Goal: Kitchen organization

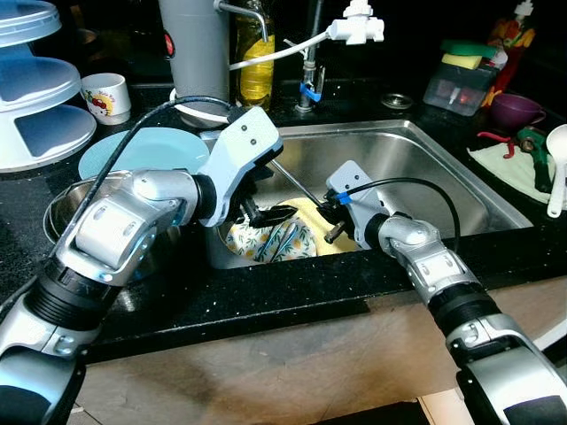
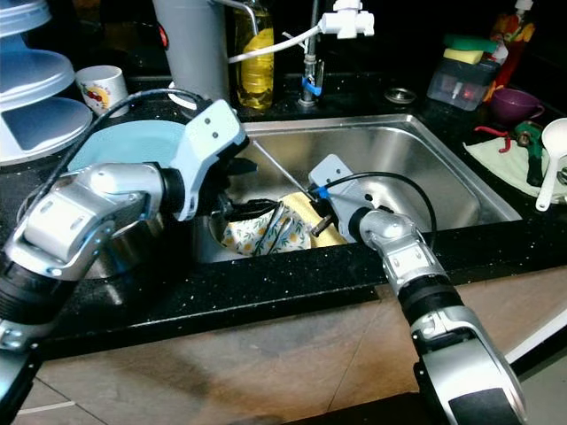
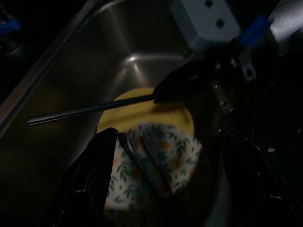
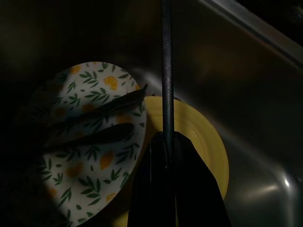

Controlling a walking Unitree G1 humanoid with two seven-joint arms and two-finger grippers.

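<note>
A floral plate (image 1: pixel 266 241) lies in the steel sink (image 1: pixel 416 173), overlapping a yellow plate (image 1: pixel 330 245) beside it. My left gripper (image 1: pixel 275 213) reaches into the sink from the left. It is open, and its two black fingers (image 4: pixel 102 109) lie spread just over the floral plate (image 3: pixel 175 156). My right gripper (image 1: pixel 326 212) comes in from the right above the yellow plate (image 4: pixel 203 137). It is shut on a thin dark rod (image 1: pixel 292 181) that slants up towards the sink's back left. The rod (image 4: pixel 166 71) sticks straight out from between the right fingers.
On the left counter are a steel pot (image 1: pixel 66 199), a light blue plate (image 1: pixel 151 146), a mug (image 1: pixel 106 96) and a white tiered rack (image 1: pixel 35 88). A faucet (image 1: pixel 310 80) and an oil bottle (image 1: pixel 257 62) stand behind the sink. A purple bowl (image 1: pixel 514 108) and a white ladle (image 1: pixel 558 159) sit at the right.
</note>
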